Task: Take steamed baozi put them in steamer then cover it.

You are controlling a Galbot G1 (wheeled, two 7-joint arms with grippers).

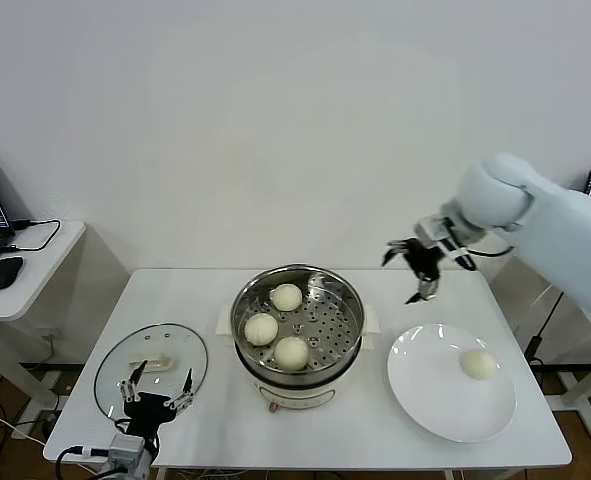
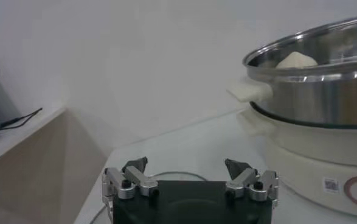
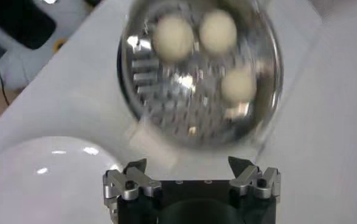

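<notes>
From the head view I count three steamed baozi (image 1: 286, 296) in the steamer (image 1: 350, 352) at the table's middle and a fourth bun (image 1: 478, 364) alone on the white plate (image 1: 425, 395) to the right. My right gripper (image 1: 418, 270) hangs spread and empty above the far right of the table, handy for that bun. The cover (image 1: 151, 364) lies near left. In the left wrist view, the left gripper (image 2: 190, 171) waits released beside the steamer. The right wrist view looks down on the steamer, jaws apart.
</notes>
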